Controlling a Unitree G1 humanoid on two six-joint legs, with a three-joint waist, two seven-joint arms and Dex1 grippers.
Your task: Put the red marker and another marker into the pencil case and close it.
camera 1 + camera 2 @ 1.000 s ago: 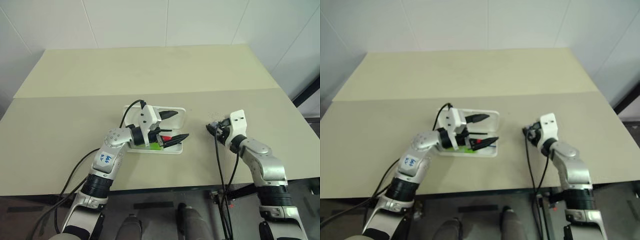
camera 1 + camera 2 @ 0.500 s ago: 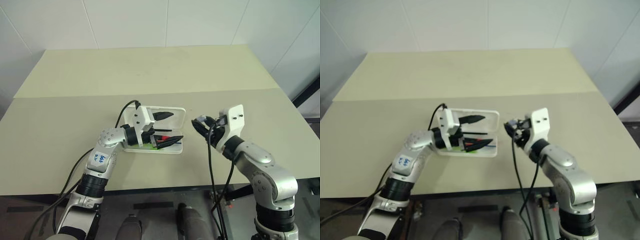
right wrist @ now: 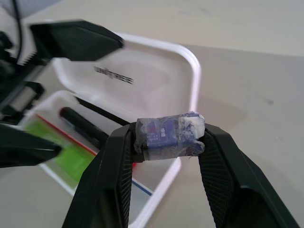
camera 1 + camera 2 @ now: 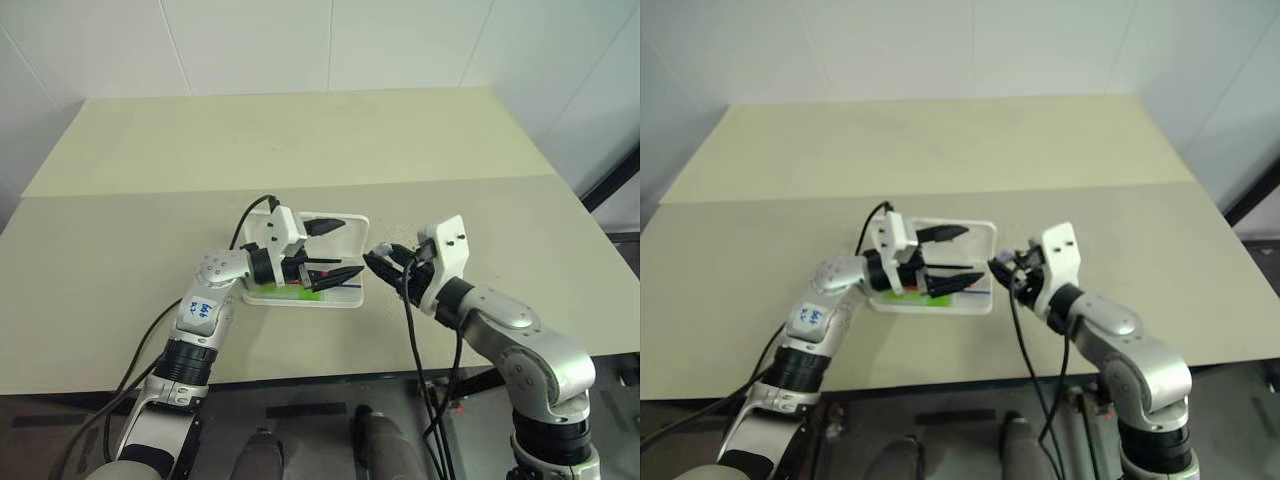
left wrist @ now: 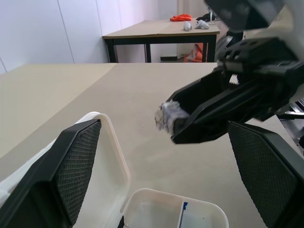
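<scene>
The pencil case lies open on the table, its white lid with dark lettering folded back flat. Inside it lie the red marker, its black barrel showing, and a flat, wide lime-green piece beside it. My left gripper hovers open over the case, one finger above the lid and one above the tray. My right gripper sits just right of the case's right end, shut on a small blue-grey wrapped block. In the left wrist view that block shows between my left fingers.
The beige table has a seam across its middle and much bare surface behind and left of the case. A black cable hangs from my right arm over the front edge. Another table stands far off.
My right gripper has swung left toward the case's right end, still shut on the small block. The left gripper has stayed open over the case.
</scene>
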